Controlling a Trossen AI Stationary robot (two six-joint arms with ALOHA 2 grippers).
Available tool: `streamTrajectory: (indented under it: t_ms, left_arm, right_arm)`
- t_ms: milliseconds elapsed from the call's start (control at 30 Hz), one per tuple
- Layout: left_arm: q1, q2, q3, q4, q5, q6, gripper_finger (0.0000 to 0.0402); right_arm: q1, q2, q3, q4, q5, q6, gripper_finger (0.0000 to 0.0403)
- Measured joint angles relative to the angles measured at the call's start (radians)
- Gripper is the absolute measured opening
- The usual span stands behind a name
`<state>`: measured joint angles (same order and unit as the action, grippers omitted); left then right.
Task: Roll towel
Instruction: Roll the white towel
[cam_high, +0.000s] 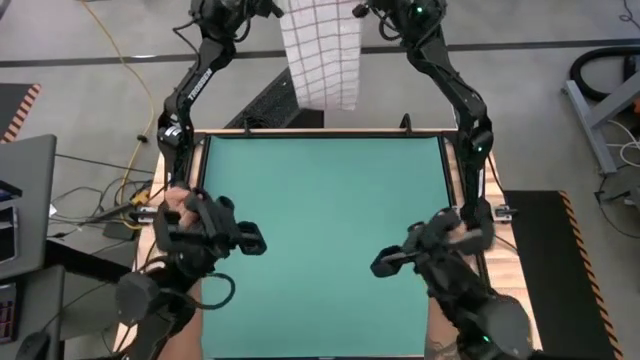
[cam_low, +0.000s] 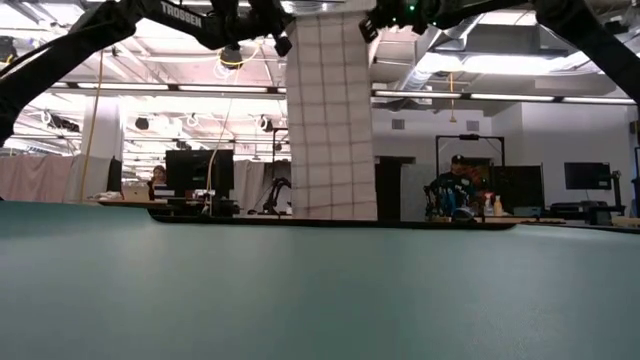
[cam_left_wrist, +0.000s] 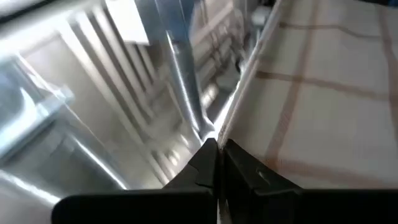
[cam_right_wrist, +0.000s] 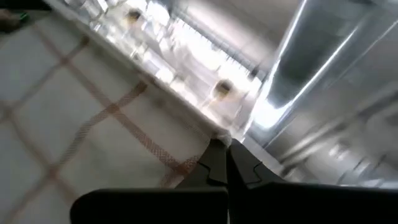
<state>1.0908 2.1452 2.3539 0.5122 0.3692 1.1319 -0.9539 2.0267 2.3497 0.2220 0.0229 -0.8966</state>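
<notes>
Left wrist view: I see my left gripper (cam_left_wrist: 217, 149) pinched tight on the towel (cam_left_wrist: 323, 93) at its edge, fingers (cam_left_wrist: 202, 163) pressed together with the cloth between them.
Right wrist view: my right gripper (cam_right_wrist: 222, 151) is clamped the same way on the towel's opposite top corner.
Towel: white with fine red-brown grid lines; I hold it in the air by its top edge, hanging straight down beyond the far edge of the table, clear of the green mat (cam_high: 325, 240).
Low view: the towel (cam_low: 330, 120) hangs as a flat vertical strip between both arms.
Background: people sit at desks with monitors (cam_low: 198, 172) far behind.
</notes>
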Motion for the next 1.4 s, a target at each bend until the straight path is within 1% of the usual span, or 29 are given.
streamTrajectory:
  t_ms: [67,167,267,367,433,533,667,733,900,1000,1033,1167,1300,1400]
  left_arm:
    - [0.0,-0.005,0.0,-0.095,-0.036,-0.075,0.0]
    - [0.002,-0.034,0.0,-0.307,-0.033,-0.19,0.0]
    - [0.001,-0.082,0.0,-0.593,-0.006,-0.244,0.0]
    - [-0.011,-0.12,0.0,-0.878,-0.003,-0.271,0.0]
    - [-0.017,-0.138,0.0,-1.037,-0.002,-0.324,0.0]
    - [-0.024,-0.164,0.0,-1.23,0.012,-0.381,0.0]
    - [-0.024,-0.187,0.0,-1.454,0.013,-0.462,0.0]
    - [-0.031,-0.201,0.0,-1.562,0.02,-0.482,0.0]
    - [-0.058,-0.247,0.0,-1.743,0.071,-0.552,0.0]
    - [-0.099,-0.266,0.0,-1.833,0.111,-0.58,0.0]
    - [-0.121,-0.273,0.0,-1.853,0.113,-0.588,0.0]
    - [-0.228,-0.308,0.0,-1.916,0.082,-0.619,0.0]
    - [-0.374,-0.339,0.0,-1.949,0.011,-0.68,0.0]
    - [-0.508,-0.356,0.0,-1.967,-0.036,-0.72,0.0]
  right_arm:
    - [0.001,-0.001,0.0,-0.116,0.031,0.038,0.0004]
    - [0.001,-0.001,0.0,-0.276,0.051,0.089,0.0004]
    - [0.001,-0.015,0.0,-0.45,0.046,0.133,0.0004]
    - [0.016,-0.027,0.0,-0.631,0.037,0.167,0.0004]
    - [0.022,-0.031,0.0,-0.74,0.015,0.183,0.0004]
    - [0.036,-0.035,0.0,-0.866,-0.028,0.226,0.0004]
    - [0.064,-0.052,0.0,-1.0,-0.128,0.302,0.0004]
    - [0.094,-0.063,-0.001,-1.064,-0.133,0.324,0.0004]
    - [0.18,-0.095,-0.001,-1.264,-0.13,0.398,0.0003]
    - [0.25,-0.117,-0.002,-1.391,-0.111,0.462,0.0003]
    - [0.278,-0.127,-0.002,-1.427,-0.087,0.479,0.0003]
    - [0.416,-0.171,-0.002,-1.531,0.077,0.533,0.0003]
    - [0.571,-0.213,-0.002,-1.576,0.176,0.619,0.0003]
    - [0.691,-0.232,-0.002,-1.589,0.259,0.688,0.0003]
